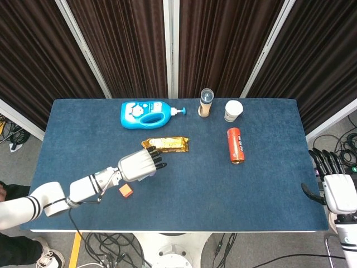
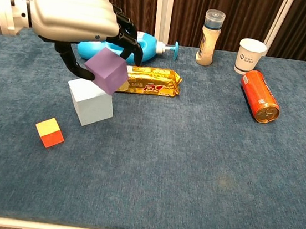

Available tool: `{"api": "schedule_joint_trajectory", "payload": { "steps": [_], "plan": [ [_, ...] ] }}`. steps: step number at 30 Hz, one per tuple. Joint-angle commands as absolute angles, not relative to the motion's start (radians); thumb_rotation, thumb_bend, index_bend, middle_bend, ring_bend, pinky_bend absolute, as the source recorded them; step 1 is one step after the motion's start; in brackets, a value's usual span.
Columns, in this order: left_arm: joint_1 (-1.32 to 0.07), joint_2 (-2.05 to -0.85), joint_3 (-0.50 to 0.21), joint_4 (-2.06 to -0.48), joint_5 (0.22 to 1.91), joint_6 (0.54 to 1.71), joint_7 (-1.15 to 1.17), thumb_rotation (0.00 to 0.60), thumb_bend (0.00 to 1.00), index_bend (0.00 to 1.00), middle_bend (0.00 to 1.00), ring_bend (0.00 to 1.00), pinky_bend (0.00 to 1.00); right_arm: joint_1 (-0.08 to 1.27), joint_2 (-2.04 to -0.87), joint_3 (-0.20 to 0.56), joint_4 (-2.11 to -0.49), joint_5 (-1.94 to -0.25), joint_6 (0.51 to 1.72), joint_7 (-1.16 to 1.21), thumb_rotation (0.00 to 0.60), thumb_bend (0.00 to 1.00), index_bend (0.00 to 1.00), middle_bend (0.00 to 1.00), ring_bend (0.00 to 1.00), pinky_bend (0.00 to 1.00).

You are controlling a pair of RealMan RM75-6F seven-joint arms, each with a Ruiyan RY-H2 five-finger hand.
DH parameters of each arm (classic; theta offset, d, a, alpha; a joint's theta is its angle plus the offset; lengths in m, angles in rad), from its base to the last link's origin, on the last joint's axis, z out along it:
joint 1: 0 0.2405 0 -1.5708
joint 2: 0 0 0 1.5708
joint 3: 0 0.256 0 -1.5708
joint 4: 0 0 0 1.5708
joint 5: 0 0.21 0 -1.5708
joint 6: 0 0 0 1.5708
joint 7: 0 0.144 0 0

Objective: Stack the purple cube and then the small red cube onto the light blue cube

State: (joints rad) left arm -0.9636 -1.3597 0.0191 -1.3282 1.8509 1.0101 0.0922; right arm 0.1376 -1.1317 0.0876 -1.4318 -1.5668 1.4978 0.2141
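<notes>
Up close, the chest view shows what the head view hides: the left hand [image 2: 76, 15] grips the purple cube [image 2: 107, 70] between its dark fingers, tilted, just above the top of the light blue cube [image 2: 90, 102] — its low corner looks at or almost on that top face, though I cannot tell whether they touch. The small red cube [image 2: 49, 132], with a yellow upper face, lies on the blue desk [image 2: 193, 153] in front of and to the left of the light blue cube, apart from it.

From the head view the left hand [image 1: 138, 166] covers most of both larger cubes; only the small red cube [image 1: 126, 191] shows whole beside it, nearer the front edge. That view alone shows the right hand [image 1: 334, 184] — off the desk's right edge, holding nothing, fingers extended and slightly apart.

Along the back stand a blue detergent bottle [image 1: 146, 114] on its side, a capped tube [image 1: 206, 103] and a paper cup [image 1: 234, 110]. An orange can [image 1: 235, 145] lies on its side, and a gold snack bar [image 1: 165, 144] rests just beyond the left hand.
</notes>
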Motion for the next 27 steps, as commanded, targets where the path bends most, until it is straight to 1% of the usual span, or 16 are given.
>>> {"api": "schedule_joint_trajectory", "payload": {
  "steps": [1, 8, 20, 27],
  "plan": [
    [-0.992, -1.372, 0.055, -1.241, 1.904, 1.043, -0.006, 0.600, 0.26, 0.35, 0.54, 0.27, 0.32, 0.149, -1.148, 0.081, -1.405, -1.597, 1.508, 0.254, 0.600, 0.19, 0.02, 0.07, 0.00, 0.00],
    [-1.020, -1.388, 0.113, -1.113, 1.967, 1.093, -0.153, 0.600, 0.26, 0.35, 0.54, 0.27, 0.32, 0.164, -1.163, 0.065, -1.371, -1.630, 1.508, 0.318, 0.600, 0.20, 0.02, 0.07, 0.00, 0.00],
    [-1.062, -1.408, 0.181, -0.949, 2.042, 1.173, -0.285, 0.600, 0.26, 0.35, 0.54, 0.27, 0.32, 0.173, -1.184, 0.067, -1.364, -1.608, 1.492, 0.281, 0.600, 0.20, 0.02, 0.07, 0.00, 0.00],
    [-1.065, -1.427, 0.214, -0.887, 2.052, 1.200, -0.342, 0.600, 0.26, 0.35, 0.54, 0.27, 0.32, 0.169, -1.202, 0.079, -1.353, -1.586, 1.503, 0.237, 0.600, 0.20, 0.02, 0.07, 0.00, 0.00]
  ]
}}
